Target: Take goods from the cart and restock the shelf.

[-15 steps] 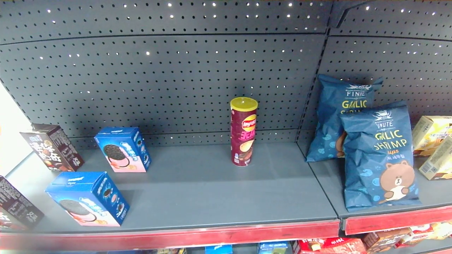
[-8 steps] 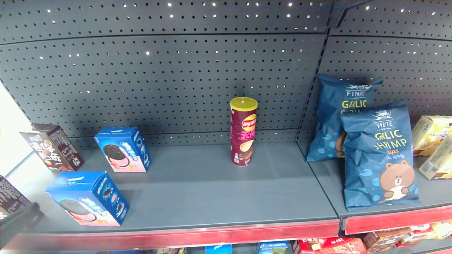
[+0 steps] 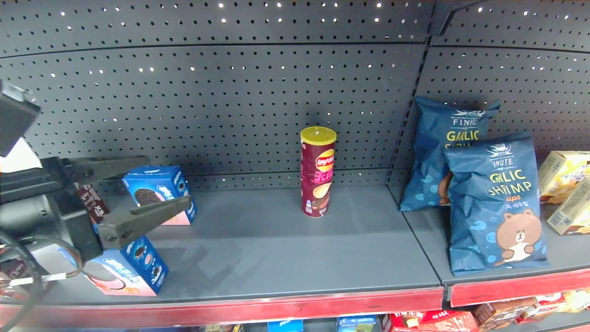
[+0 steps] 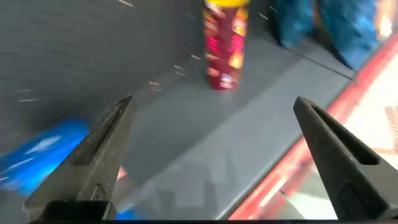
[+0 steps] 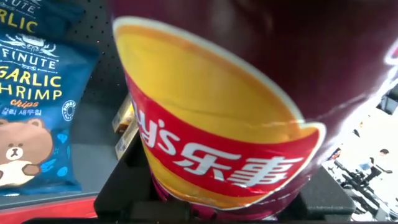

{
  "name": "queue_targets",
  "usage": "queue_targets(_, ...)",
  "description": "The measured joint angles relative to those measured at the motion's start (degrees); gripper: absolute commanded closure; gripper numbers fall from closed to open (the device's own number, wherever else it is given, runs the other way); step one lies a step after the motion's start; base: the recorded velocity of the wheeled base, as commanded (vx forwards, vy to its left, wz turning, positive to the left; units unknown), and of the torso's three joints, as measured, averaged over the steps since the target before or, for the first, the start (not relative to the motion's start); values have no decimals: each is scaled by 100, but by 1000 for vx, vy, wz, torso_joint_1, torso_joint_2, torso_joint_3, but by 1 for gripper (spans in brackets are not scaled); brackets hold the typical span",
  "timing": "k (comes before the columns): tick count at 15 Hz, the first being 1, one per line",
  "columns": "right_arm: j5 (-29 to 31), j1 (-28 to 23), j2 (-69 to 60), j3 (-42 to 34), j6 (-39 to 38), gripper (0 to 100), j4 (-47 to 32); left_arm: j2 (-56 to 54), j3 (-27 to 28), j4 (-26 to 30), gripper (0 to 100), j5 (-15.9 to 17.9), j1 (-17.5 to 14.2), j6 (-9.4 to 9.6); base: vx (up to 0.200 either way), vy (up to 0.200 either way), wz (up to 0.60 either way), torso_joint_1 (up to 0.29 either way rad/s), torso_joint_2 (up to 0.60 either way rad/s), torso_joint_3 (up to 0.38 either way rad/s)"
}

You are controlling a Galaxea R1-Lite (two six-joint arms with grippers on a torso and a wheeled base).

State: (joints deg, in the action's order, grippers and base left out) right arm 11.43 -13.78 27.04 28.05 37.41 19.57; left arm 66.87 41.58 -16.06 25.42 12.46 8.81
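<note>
While right hand (image 5: 217,208) grips a can (image 5: 236,93), left hand (image 3: 168,181) hovers — spread wide.

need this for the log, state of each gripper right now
left gripper: open, empty
right gripper: closed on a can

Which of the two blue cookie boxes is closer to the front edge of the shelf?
The blue cookie box partly behind the left gripper; the other box stands farther back, near the pegboard wall.

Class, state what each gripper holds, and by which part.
Left gripper: nothing, jaws open. Right gripper: the chip can, apparently; where it grips is hidden.
</note>
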Motion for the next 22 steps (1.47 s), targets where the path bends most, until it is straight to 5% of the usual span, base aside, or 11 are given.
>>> queue_targets(5,104,-2,60,216,6,100,-449,1113,235,-650,0,-38,542,-61,0,0,0,0,0,0)
queue_targets(12,273,-13,118,240,33,100,-457,2547,1001,-1115,0,-10,716,-274,0,0,0,0,0,0)
queue_targets(16,312,-107,123,268,38,100,-452,3181,1484,-1542,0,-18,1054,-773,0,0,0,0,0,0)
queue_targets(22,323,-171,121,254,38,100,-460,3792,1833,-1564,0,-44,1220,-803,0,0,0,0,0,0)
